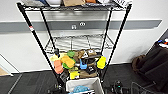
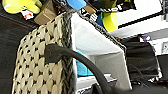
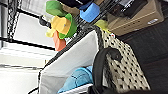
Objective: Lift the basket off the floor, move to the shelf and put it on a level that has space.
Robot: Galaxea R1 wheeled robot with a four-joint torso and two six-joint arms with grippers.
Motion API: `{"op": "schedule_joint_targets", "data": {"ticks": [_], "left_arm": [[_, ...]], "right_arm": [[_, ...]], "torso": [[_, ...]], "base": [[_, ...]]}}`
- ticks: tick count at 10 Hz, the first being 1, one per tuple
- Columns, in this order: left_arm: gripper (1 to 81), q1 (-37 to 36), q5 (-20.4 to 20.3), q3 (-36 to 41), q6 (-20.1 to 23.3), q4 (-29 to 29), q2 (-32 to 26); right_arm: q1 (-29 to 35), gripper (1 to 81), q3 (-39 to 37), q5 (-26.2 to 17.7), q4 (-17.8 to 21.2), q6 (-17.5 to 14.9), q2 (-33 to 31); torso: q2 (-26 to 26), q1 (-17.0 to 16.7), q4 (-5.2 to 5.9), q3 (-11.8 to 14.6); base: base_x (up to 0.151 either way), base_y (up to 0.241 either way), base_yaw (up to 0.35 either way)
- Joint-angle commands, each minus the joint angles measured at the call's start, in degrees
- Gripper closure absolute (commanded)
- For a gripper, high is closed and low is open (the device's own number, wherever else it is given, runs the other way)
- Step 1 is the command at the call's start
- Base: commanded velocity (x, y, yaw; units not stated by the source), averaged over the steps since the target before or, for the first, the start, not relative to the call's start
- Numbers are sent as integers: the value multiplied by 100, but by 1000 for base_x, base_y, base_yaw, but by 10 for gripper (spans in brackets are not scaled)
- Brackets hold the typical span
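Observation:
The basket, beige wicker with a white lining, hangs low in front of the shelf and holds something blue. In the left wrist view its woven side is close, and a black handle curves from it into my left gripper. My right gripper holds the opposite handle beside the basket's wall. The middle level, a silvery wire grid, lies bare above the basket. The floor is dark carpet.
The tier just behind the basket is crowded with yellow, orange and green toys. The top tier also carries things. A brown cardboard box sits low in the rack. A table draped in dark cloth stands at the right, against a white wall.

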Motion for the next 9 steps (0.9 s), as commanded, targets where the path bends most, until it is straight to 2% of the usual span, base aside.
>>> {"op": "schedule_joint_targets", "data": {"ticks": [1,5,6,7,9], "left_arm": [[811,-599,125,283,33,-36,-140],[811,-581,125,310,33,-28,-123],[811,-563,125,284,33,-28,-105],[811,-555,134,283,33,-19,-96],[811,-555,134,301,33,-10,-53]], "right_arm": [[675,811,198,-147,78,60,-83],[622,811,277,-147,51,51,-154],[622,811,277,-147,34,51,-154],[630,811,285,-147,25,51,-154],[622,811,312,-156,-10,51,-145]], "torso": [[545,-351,0,399],[1323,-865,0,926],[1504,-985,0,969],[1703,-1119,0,765],[1998,-1317,0,881]], "base": [[0,0,0],[0,0,0],[0,0,0],[0,0,0],[0,0,0]]}}
